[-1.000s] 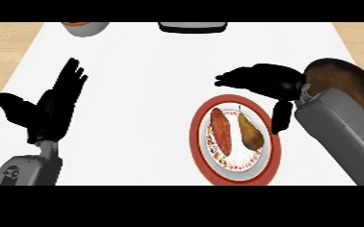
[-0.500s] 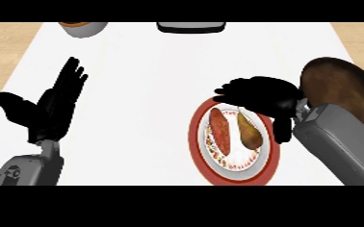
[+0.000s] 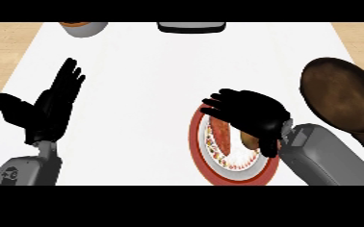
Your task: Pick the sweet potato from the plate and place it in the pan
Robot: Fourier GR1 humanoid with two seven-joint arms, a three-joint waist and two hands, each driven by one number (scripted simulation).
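Because the sweet potato (image 3: 248,139) lies on the plate (image 3: 197,139) left of the pan (image 3: 334,94), I spread my right hand (image 3: 249,113) over the plate, fingers relaxed, holding nothing, while my left hand (image 3: 51,105) rests open far left of the plate.

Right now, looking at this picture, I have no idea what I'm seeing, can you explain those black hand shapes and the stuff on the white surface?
This is one view, seen from a humanoid robot's head, looking steeply down at a white counter. The two grey forearms with black hands are the robot's own. The left hand rests open at the view's left, fingers up. The right hand is spread over a red-rimmed plate and covers most of the pear lying there; whether it grips it yet I cannot tell. A brown pan sits at the right edge. At the far edge are a bowl and a dark tray-like object, both partly cut off.
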